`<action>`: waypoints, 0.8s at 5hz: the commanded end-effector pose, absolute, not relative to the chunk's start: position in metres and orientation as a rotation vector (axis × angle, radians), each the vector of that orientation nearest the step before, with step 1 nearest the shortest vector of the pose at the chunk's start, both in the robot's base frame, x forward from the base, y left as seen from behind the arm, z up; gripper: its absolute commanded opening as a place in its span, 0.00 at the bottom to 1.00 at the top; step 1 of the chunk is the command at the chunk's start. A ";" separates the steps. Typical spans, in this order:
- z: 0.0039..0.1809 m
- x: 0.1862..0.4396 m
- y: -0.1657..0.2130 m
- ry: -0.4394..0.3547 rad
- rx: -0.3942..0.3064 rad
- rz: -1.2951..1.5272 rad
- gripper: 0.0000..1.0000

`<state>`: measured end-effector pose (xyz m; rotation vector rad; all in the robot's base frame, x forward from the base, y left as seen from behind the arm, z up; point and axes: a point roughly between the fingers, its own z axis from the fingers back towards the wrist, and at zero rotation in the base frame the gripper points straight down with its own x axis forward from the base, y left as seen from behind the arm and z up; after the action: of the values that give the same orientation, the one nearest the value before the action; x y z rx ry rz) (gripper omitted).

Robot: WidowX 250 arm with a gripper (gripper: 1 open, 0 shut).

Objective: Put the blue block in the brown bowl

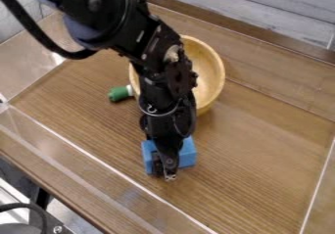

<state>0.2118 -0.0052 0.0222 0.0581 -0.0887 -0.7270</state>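
Blue block (pixel 186 154) is on the wooden bench (pixel 249 160), partly hidden behind the gripper (pixel 167 167). The gripper is closed, pointing down at the block; I cannot tell if it grips it. Brown bowl (pixel 207 70) is behind the arm.

I am looking over every surface here, and no text, label, brand, number or sign is showing itself clearly enough for reading.
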 end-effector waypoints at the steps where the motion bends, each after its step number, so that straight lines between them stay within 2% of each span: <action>1: 0.032 0.225 -0.003 -0.138 0.072 -0.718 0.00; 4: 0.034 0.226 0.000 -0.139 0.067 -0.721 0.00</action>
<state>0.2109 -0.0010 0.0223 0.0474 -0.0831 -0.7297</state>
